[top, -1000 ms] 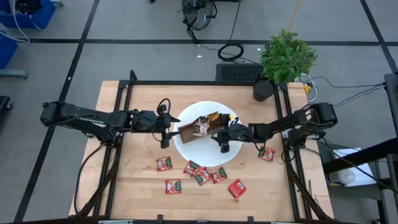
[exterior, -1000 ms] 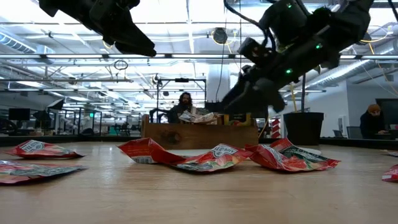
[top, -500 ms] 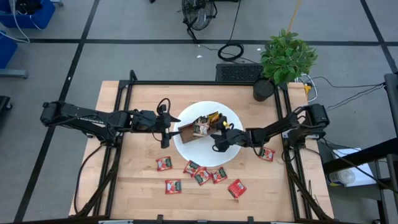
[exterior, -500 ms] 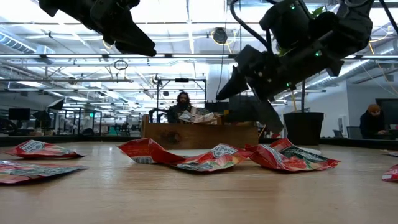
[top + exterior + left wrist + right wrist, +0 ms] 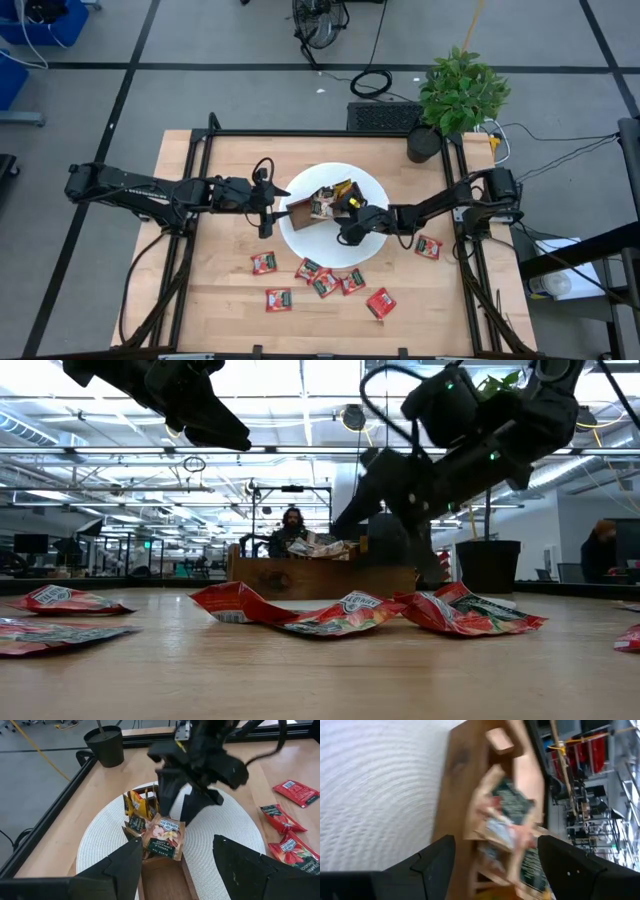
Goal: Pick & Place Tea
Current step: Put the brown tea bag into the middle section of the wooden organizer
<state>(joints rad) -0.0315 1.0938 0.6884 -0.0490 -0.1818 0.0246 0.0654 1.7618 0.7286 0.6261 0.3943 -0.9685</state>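
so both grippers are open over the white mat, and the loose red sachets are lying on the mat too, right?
Not quite. The left gripper and right gripper are open, but the high view shows the loose red sachets lying on the bare wooden table, beside the white mat.

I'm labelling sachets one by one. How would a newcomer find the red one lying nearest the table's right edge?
Start at the round white woven mat mid-table, then look right, past the open right gripper. The red square tea sachet lies alone there, apart from the red sachets clustered along the front.

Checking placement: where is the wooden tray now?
In the high view the tray sits mid-table on the white round mat, between the left gripper and the right gripper.
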